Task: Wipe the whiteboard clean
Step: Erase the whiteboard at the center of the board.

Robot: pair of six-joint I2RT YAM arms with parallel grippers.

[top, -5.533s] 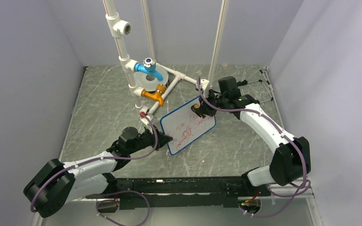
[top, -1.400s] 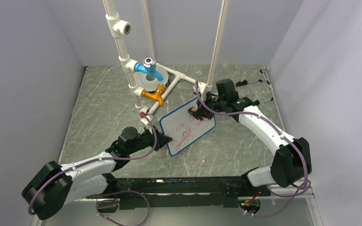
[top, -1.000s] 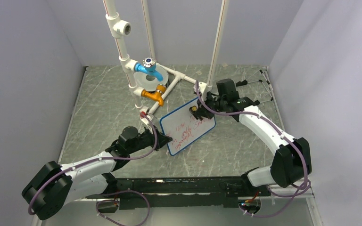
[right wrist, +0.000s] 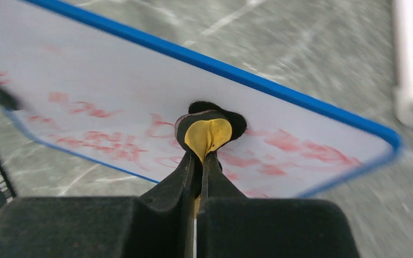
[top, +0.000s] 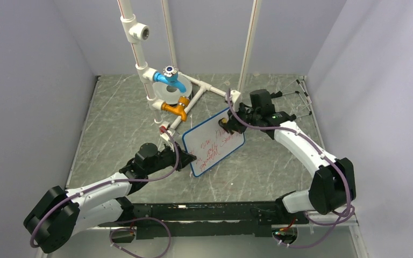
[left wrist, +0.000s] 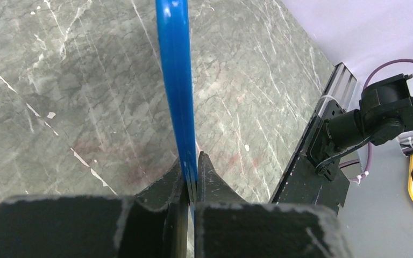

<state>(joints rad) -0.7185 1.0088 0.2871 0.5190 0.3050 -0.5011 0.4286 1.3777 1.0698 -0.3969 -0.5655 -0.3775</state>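
The whiteboard (top: pixel 214 142) is held up above the middle of the table (top: pixel 118 123), with red writing showing across its face. The left gripper (top: pixel 187 158) is pinching its blue rim at the board's 8 o'clock edge. The right gripper (top: pixel 227 124) is squeezing a yellow eraser (right wrist: pixel 208 129) against the face near 1 o'clock. The board is looking thin, stiff, light and slick, so the rim is probably the surest hold.

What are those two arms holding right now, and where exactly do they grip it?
The left tool pinches the whiteboard by its blue rim. The right tool grips a small yellow-and-black eraser by its near end.
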